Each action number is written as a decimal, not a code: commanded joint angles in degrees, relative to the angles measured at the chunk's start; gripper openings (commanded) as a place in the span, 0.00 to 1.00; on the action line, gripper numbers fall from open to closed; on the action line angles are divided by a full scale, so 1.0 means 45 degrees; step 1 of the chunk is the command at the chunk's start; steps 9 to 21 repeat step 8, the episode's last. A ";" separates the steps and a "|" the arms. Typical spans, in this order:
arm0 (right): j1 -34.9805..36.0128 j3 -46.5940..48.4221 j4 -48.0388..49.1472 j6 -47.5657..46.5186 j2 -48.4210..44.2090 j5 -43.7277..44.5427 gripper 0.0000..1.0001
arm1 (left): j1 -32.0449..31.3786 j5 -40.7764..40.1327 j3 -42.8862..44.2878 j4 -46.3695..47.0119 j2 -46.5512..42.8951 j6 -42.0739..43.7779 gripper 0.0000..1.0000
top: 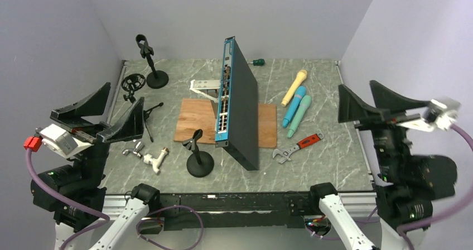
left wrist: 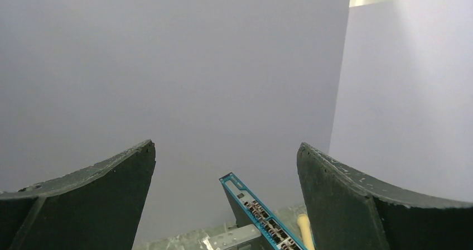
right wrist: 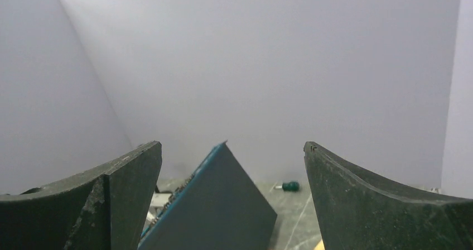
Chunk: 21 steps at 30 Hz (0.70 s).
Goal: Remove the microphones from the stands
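Three microphones lie flat on the table at the right: a yellow one (top: 294, 87), a blue one (top: 294, 106) and a teal-green one (top: 300, 115). A black round-base stand (top: 199, 156) rises near the front, with nothing in its clip. A second black stand (top: 151, 63) at the back left also has a bare clip. My left gripper (top: 124, 92) (left wrist: 226, 145) hovers open over the table's left edge. Over the right edge my right gripper (top: 357, 85) (right wrist: 232, 144) is open as well. Neither holds anything. The yellow microphone's (left wrist: 304, 225) tip shows in the left wrist view.
A blue-faced network switch (top: 237, 105) (left wrist: 262, 216) (right wrist: 212, 205) stands on edge on a wooden board (top: 195, 119) mid-table. A red-handled wrench (top: 298, 148), a green screwdriver (top: 256, 62) (right wrist: 290, 186), a shock mount (top: 133, 83), a small tripod (top: 149, 116) and white fittings (top: 149, 156) lie around.
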 commanded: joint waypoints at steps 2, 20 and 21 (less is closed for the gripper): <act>-0.0057 -0.0504 0.0969 -0.0147 -0.0933 0.1398 1.00 | -0.0038 -0.0903 0.0003 0.0842 -0.0093 -0.0108 0.99; -0.0030 -0.2181 0.1675 0.0261 -0.2301 0.2077 1.00 | -0.0038 -0.1142 -0.0246 0.0837 -0.0316 0.0118 0.99; -0.0030 -0.2181 0.1675 0.0261 -0.2301 0.2077 1.00 | -0.0038 -0.1142 -0.0246 0.0837 -0.0316 0.0118 0.99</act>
